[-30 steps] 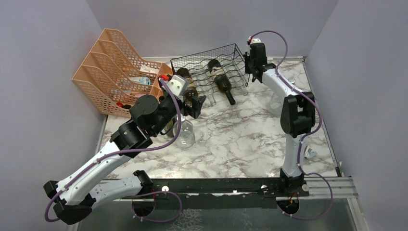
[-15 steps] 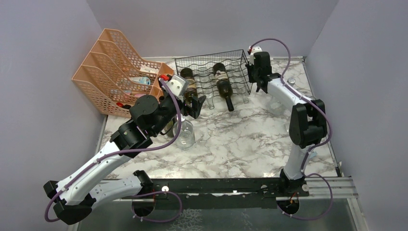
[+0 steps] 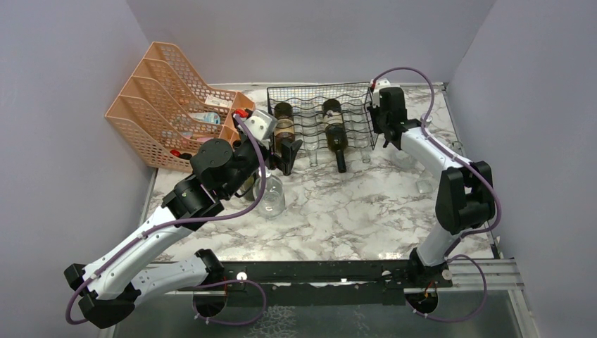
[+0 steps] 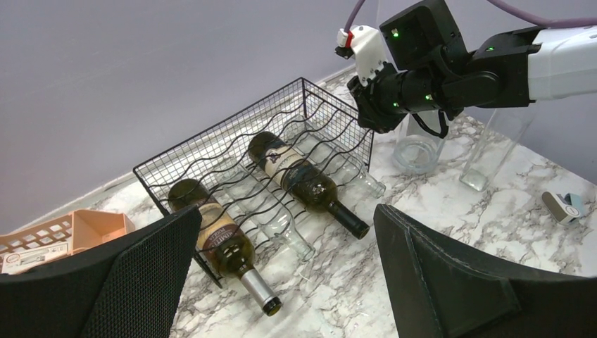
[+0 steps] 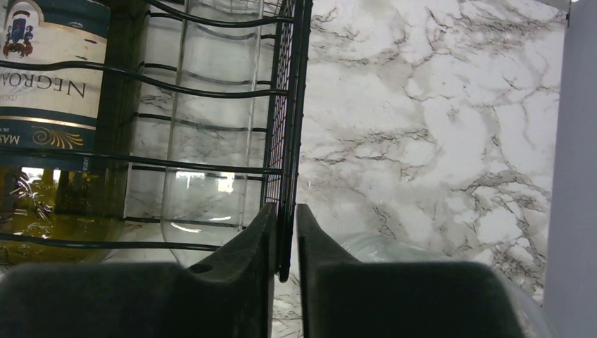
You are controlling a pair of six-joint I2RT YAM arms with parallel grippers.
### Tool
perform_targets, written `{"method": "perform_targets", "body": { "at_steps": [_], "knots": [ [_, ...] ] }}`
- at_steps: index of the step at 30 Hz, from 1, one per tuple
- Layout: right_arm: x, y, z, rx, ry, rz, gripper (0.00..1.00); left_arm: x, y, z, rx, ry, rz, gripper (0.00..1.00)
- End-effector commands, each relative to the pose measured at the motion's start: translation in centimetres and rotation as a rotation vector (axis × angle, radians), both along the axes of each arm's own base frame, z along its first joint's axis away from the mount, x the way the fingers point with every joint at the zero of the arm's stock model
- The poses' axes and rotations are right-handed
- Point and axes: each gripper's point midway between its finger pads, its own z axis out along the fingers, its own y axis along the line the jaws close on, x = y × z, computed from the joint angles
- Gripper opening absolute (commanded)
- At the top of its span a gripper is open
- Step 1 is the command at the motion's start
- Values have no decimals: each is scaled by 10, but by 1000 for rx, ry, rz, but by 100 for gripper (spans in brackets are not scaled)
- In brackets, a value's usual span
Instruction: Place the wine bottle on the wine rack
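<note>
On the white marble tabletop, the black thin-wire box-shaped wine rack at twelve o'clock has swung square, dragged toward three o'clock by the right gripper, which pinches its side mesh. Two dark green glass wine bottles lie inside it. The left gripper gapes wide and empty, so placement looks done.

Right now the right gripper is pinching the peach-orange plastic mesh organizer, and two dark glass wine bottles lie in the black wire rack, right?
No. Right wrist view: the right gripper pinches the black wire rack instead; the rest holds.
</note>
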Motion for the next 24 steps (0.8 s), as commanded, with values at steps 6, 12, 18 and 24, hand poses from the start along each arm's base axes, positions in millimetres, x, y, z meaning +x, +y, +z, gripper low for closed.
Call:
{"method": "perform_targets", "body": {
  "at_steps": [6, 12, 18, 24],
  "knots": [
    [-2, -15, 47, 19, -78, -45, 48, -3, -4, 9, -38, -16, -24, 99],
    [-19, -8, 97, 149, -166, -56, 56, -4, -2, 9, -37, -18, -19, 99],
    [-47, -38, 141, 151, -274, -207, 57, -8, 2, 7, -49, -27, -24, 99],
    [-67, -91, 161, 56, -303, -490, 58, -12, 6, 3, -54, -37, -28, 99]
  ]
}}
